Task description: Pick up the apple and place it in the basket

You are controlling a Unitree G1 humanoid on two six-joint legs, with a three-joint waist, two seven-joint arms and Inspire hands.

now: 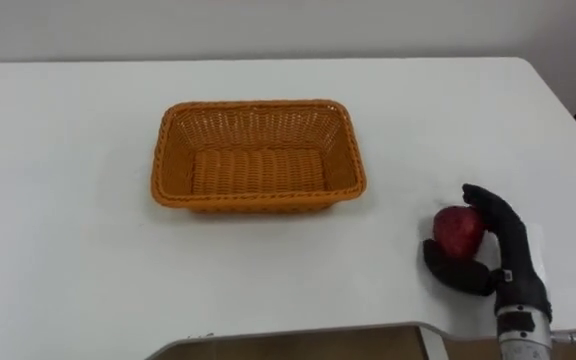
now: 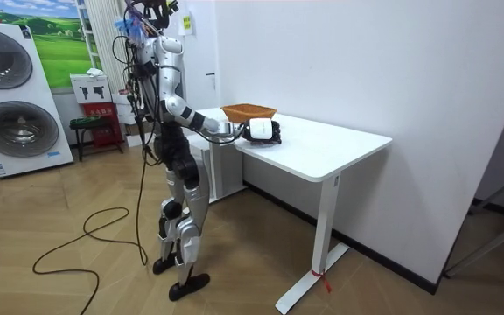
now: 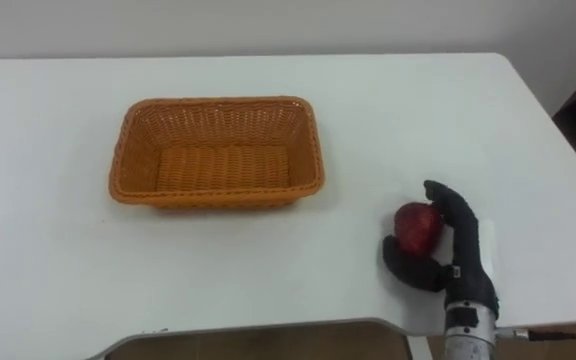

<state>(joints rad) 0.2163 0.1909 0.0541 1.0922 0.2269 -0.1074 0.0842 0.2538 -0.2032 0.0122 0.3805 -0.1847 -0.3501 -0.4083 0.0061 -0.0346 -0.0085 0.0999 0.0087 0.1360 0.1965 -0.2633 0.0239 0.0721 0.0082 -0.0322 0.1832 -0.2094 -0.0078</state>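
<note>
While on table (image 1: 68, 230), apple (image 1: 457, 231) within hand (image 1: 506, 252).

black hand (image 1: 506, 240), silver wrist, grey-white limbs

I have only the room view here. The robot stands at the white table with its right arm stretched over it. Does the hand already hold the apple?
Observer: Not yet, the right hand is only starting to close round the red apple, toward the right side of the table.
Operator: Is something inside the basket?
Observer: No, the orange basket shows a bare woven bottom.
Operator: Where is it from the apple?
Observer: Farther from the robot and to its left, not touching.
</note>
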